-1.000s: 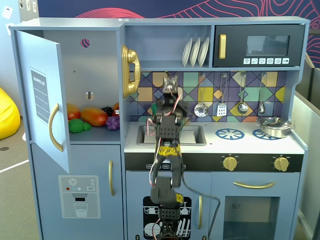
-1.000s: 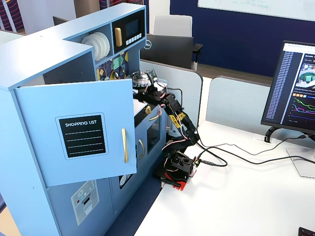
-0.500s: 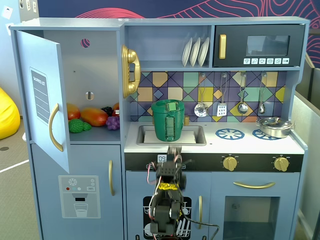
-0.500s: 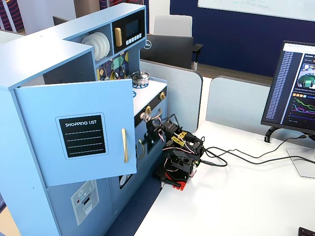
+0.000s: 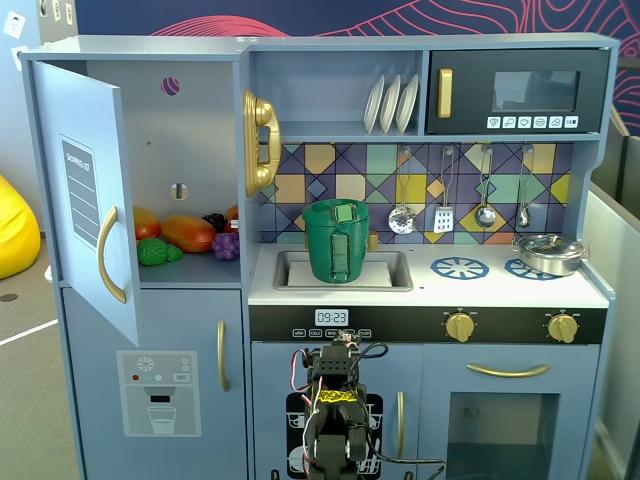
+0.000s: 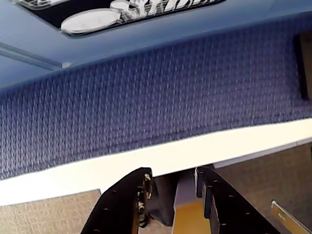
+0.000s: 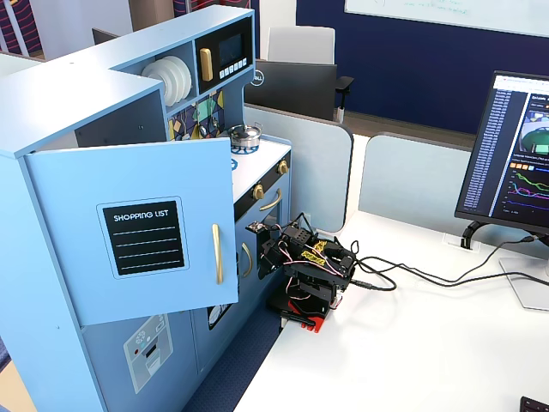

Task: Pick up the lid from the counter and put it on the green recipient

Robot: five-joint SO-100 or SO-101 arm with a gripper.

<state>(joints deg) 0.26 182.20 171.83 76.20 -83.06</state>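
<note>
With the lid (image 5: pixel 336 209) seated on the green recipient (image 5: pixel 336 250) in the sink, the folded arm's gripper (image 6: pixel 171 179) hangs empty, fingers slightly apart, below the counter (image 5: pixel 500 287).

The arm (image 7: pixel 310 262) sits folded low — its gripper (image 6: pixel 171 183) empty, fingers slightly parted.

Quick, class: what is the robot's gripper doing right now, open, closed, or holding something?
Gripper: open and empty in the wrist view, with a clear gap between its fingers and nothing between them.
</note>
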